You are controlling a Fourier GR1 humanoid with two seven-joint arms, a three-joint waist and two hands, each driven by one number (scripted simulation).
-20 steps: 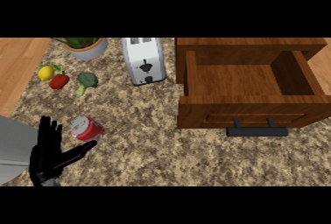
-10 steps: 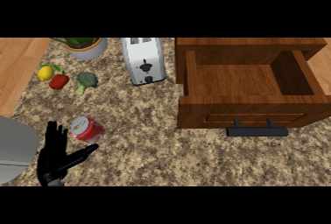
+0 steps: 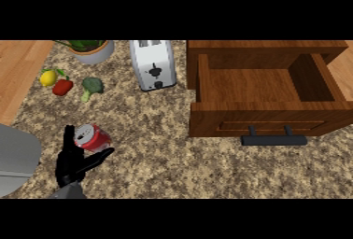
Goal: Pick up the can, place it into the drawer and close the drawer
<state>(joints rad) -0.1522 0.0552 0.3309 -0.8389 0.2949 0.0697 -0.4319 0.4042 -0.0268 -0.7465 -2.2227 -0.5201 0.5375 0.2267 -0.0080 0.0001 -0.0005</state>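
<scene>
You see a speckled, stone-like counter [image 3: 207, 163], matt and grainy. The drawer [image 3: 265, 100] is smooth brown wood with a dark matt handle [image 3: 273, 139]. The toaster [image 3: 153, 65] looks like brushed metal. The can [image 3: 92, 137] is glossy red with a pale metal top.

Bare counter [image 3: 172, 163] between can [image 3: 92, 137] and open drawer [image 3: 265, 88]; toaster [image 3: 153, 70] aside.

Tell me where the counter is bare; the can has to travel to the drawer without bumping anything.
Bare counter runs from the can rightward, below the toaster, to the drawer front. The open drawer holds nothing. Crowded: the upper left, with pot, lemon, pepper and broccoli. The left hand sits by the can.
</scene>
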